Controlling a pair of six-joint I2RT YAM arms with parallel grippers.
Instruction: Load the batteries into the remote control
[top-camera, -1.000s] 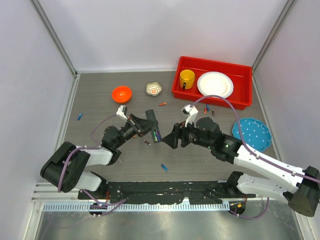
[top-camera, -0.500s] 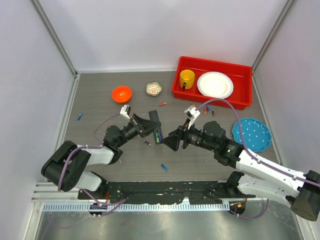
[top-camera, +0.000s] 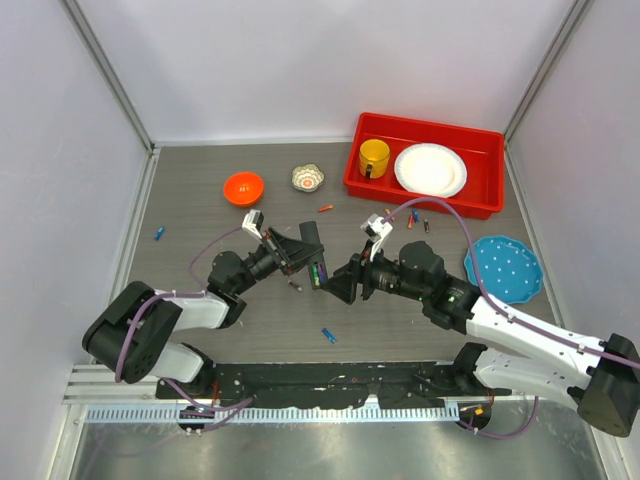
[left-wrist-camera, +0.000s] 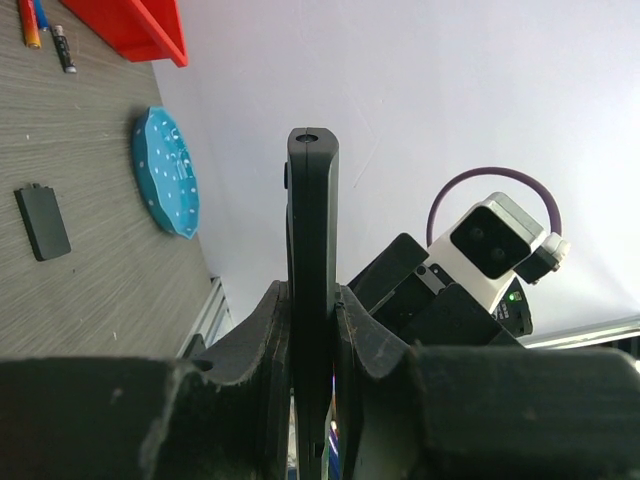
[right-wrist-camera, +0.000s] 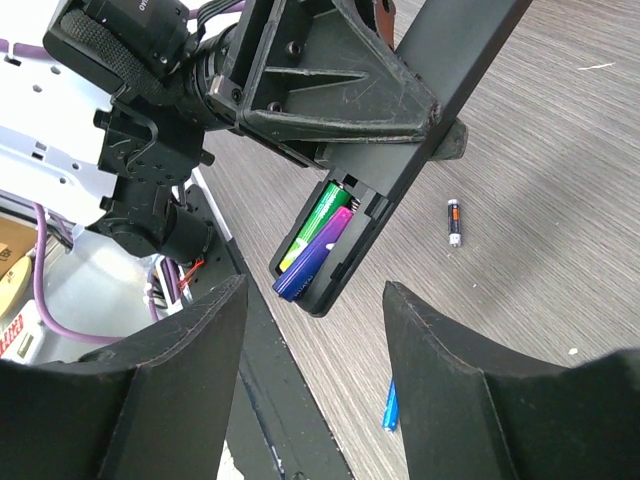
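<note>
My left gripper (top-camera: 300, 258) is shut on the black remote control (top-camera: 313, 256) and holds it tilted above the table. In the left wrist view the remote (left-wrist-camera: 312, 200) stands edge-on between the jaws of the left gripper (left-wrist-camera: 312, 300). In the right wrist view the remote's (right-wrist-camera: 420, 120) open slot holds a green battery (right-wrist-camera: 318, 222) and a purple battery (right-wrist-camera: 320, 256), whose lower end sticks out of the slot. My right gripper (top-camera: 336, 285) is open and empty, right next to the remote's lower end, and it also shows in the right wrist view (right-wrist-camera: 315, 360).
Loose batteries lie on the table: a blue one (top-camera: 328, 335), a dark one (top-camera: 294, 286), an orange one (top-camera: 325, 208), a blue one far left (top-camera: 159, 233), several by the red bin (top-camera: 425, 165). A black battery cover (left-wrist-camera: 42, 222), teal plate (top-camera: 503, 268), orange bowl (top-camera: 243, 187) and small dish (top-camera: 308, 178) are around.
My right gripper has moved a little to the left and nearer to the remote's lower end. The left gripper has kept hold of the remote and shifted only slightly.
</note>
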